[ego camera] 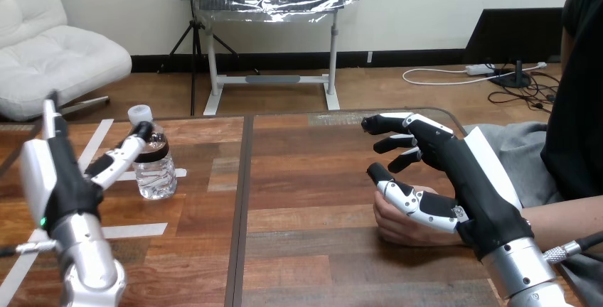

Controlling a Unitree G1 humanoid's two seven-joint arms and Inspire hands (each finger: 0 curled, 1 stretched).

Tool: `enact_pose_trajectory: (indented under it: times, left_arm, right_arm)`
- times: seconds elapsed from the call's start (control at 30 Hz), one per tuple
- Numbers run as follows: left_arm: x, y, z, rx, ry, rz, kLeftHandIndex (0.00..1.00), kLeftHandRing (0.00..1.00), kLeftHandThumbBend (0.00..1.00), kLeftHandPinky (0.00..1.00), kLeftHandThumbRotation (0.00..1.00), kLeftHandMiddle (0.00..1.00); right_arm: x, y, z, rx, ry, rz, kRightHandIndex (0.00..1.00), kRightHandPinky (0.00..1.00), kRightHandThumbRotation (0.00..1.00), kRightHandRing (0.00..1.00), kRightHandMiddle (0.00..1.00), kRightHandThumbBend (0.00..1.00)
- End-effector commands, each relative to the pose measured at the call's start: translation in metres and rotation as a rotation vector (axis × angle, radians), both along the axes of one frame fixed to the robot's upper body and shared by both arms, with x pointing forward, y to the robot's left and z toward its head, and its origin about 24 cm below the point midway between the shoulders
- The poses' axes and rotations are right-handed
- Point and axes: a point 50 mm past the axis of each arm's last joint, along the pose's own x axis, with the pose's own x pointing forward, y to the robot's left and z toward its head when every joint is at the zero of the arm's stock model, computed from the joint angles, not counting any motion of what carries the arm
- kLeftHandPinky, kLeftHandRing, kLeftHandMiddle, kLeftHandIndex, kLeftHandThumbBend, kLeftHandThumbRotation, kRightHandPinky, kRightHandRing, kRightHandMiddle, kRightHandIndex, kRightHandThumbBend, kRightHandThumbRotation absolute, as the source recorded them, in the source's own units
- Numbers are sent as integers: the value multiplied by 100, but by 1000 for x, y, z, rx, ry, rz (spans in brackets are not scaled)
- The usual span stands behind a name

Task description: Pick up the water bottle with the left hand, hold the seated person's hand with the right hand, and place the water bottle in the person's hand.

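Head view: single camera, high above the table's (313,179) near edge, facing forward and down across it, close range.

Water bottle (155,173) on table (313,179) left, beside left hand (67,186); right hand (476,186) over person's hand (399,227).

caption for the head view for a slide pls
Left robot hand open beside the standing water bottle, thumb tip at its neck; right robot hand open over the person's hand.
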Motion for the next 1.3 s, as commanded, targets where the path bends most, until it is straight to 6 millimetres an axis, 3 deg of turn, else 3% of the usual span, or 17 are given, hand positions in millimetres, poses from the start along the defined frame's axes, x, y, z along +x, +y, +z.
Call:
enact_pose_trajectory:
  times: [0.0, 0.77, 1.27]
  left_arm:
    - [29, -3, 30, 60, -44, -52, 95, 92, 93, 82, 48, 94]
    - [65, -5, 39, 24, 113, -129, 97, 93, 97, 83, 54, 97]
    - [76, -6, 40, -41, 177, -141, 98, 95, 100, 84, 55, 98]
  right_arm:
    - [12, -1, 18, -17, -94, 0, 72, 57, 0, 70, 76, 40]
    - [15, 0, 20, -48, -99, 9, 71, 56, 0, 70, 75, 41]
    - [15, 0, 21, -75, -97, 6, 71, 56, 0, 69, 74, 42]
